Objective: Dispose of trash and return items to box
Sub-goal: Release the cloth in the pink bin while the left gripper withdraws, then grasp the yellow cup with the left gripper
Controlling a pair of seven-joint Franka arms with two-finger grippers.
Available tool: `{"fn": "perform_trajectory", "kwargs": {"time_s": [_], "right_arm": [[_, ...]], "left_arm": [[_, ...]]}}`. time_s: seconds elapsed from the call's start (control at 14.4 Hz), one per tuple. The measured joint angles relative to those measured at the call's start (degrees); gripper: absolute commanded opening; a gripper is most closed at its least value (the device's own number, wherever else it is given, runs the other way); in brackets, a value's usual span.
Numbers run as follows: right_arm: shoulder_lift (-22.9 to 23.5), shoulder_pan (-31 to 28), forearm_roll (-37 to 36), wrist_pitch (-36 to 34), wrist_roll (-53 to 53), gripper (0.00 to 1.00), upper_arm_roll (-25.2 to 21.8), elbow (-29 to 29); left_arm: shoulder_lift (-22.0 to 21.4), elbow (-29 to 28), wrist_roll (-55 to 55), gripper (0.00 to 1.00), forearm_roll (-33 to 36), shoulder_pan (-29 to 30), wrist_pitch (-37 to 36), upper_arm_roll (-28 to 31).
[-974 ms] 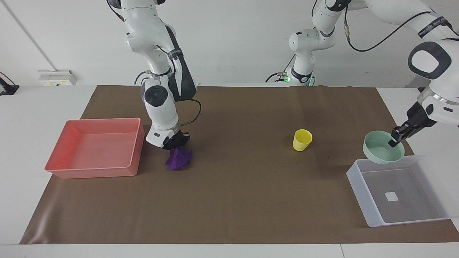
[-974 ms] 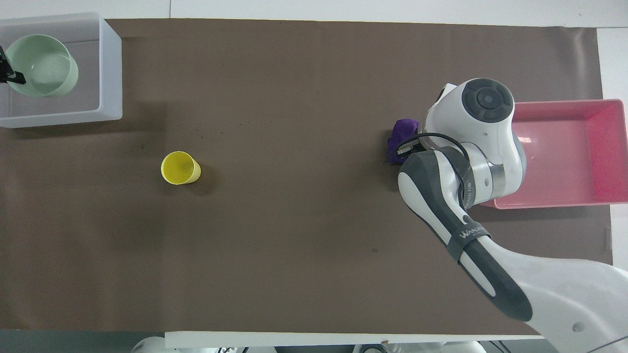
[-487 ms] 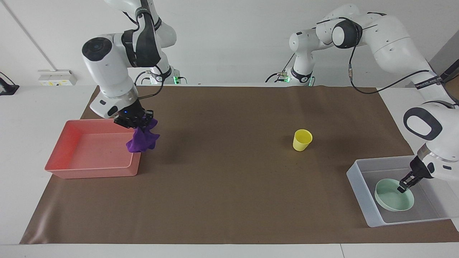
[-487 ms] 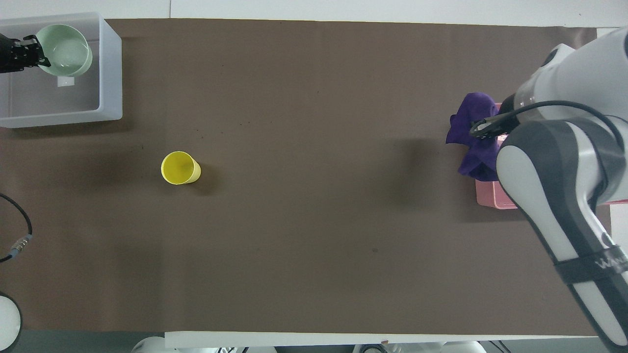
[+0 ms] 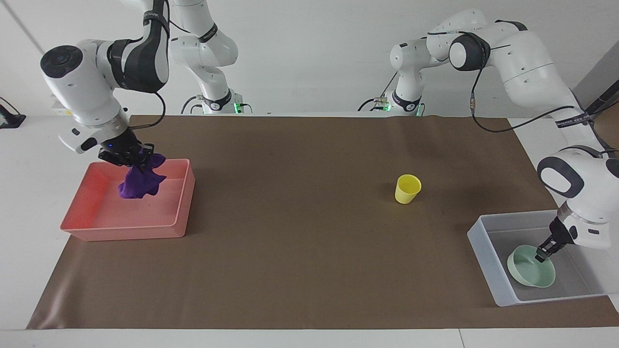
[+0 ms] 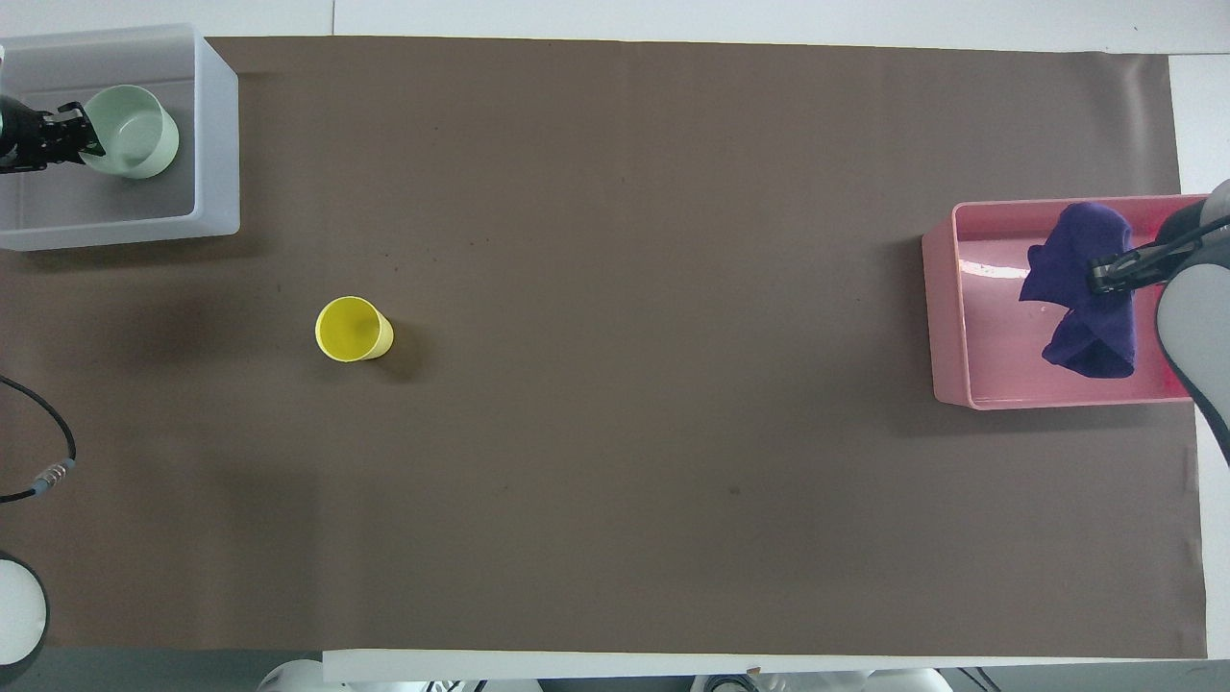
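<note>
The purple cloth [image 5: 138, 182] hangs from my right gripper [image 5: 130, 162], which is shut on it over the pink tray [image 5: 125, 232]; its lower end dips within the tray's walls. In the overhead view the cloth [image 6: 1086, 298] hangs under the right gripper [image 6: 1105, 274]. My left gripper [image 5: 542, 254] is down inside the translucent bin [image 5: 483, 256], opening at the rim of the mint-green bowl [image 5: 529, 270], which sits low in the bin and hides the label. The bowl [image 6: 135, 144] and the left gripper [image 6: 72, 144] show in the bin [image 6: 216, 125]. The yellow cup [image 5: 407, 188] stands upright on the brown mat.
The pink tray [image 6: 937, 317] lies at the right arm's end of the table and the bin at the left arm's end. The cup [image 6: 353, 329] stands nearer to the robots than the bin. A brown mat [image 5: 300, 251] covers the table.
My right gripper carried the cloth from the mat beside the tray to over the tray. My left gripper lowered the bowl from above the bin's edge down into the bin.
</note>
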Motion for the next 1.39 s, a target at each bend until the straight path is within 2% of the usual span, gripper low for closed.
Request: {"fn": "perform_trajectory", "kwargs": {"time_s": [0.14,0.21,0.28,0.35,0.42,0.56,0.63,0.7,0.77,0.97,1.25,1.32,1.39], "right_arm": [[0.4,-1.9,0.0,3.9,-0.6,0.07,0.0,-4.5],[0.6,-2.6,0.0,5.9,-0.7,0.08,0.0,-6.6],[0.9,-3.2,0.0,7.4,-0.7,0.13,0.0,-8.3],[1.1,-3.7,0.0,8.7,-0.7,0.33,0.0,-9.8],[1.4,-4.0,0.0,9.7,-0.8,0.41,0.0,-10.7],[1.6,-4.0,0.0,10.7,-1.7,0.78,0.1,-11.2],[1.6,-3.9,0.0,10.7,-2.2,0.83,0.1,-11.2],[1.6,-3.9,0.0,10.7,-2.3,0.94,0.2,-11.0],[1.6,-3.8,0.0,10.7,-2.3,1.0,0.3,-10.7],[1.4,-3.7,0.8,7.2,-2.3,1.0,1.1,-7.0],[1.0,0.7,3.1,-1.1,1.8,1.0,2.3,1.0],[1.1,2.2,3.1,-2.4,2.8,0.99,2.4,2.2],[1.2,3.6,3.1,-3.8,3.7,1.0,2.5,3.5]], "left_arm": [[-3.1,0.7,0.0,1.0,0.0,0.0,-1.9,0.1],[-5.8,0.9,0.1,1.0,0.0,-0.2,-5.1,0.1],[-8.8,0.9,0.1,1.0,0.3,-0.4,-9.5,0.1],[-12.3,0.4,0.2,1.0,1.0,-0.9,-15.4,0.1],[-16.1,-1.4,0.2,1.0,1.8,-1.8,-20.2,0.0],[-24.3,-9.3,0.2,1.0,2.3,-4.7,-24.6,-0.1],[-28.5,-15.0,0.2,1.0,2.7,-7.1,-25.3,-0.2],[-32.3,-20.7,0.1,1.0,3.5,-9.9,-25.3,-0.3],[-35.5,-26.2,-0.1,1.0,4.4,-13.0,-25.1,-0.3],[-41.3,-39.5,-2.8,1.0,5.1,-19.9,-18.8,-0.8],[-42.1,-50.8,-8.0,0.99,5.1,-25.3,-5.1,-0.9],[-42.0,-52.4,-8.7,0.78,5.1,-26.1,-3.1,-1.0],[-41.9,-53.6,-9.1,0.35,5.1,-26.5,-1.6,-0.9]]}}
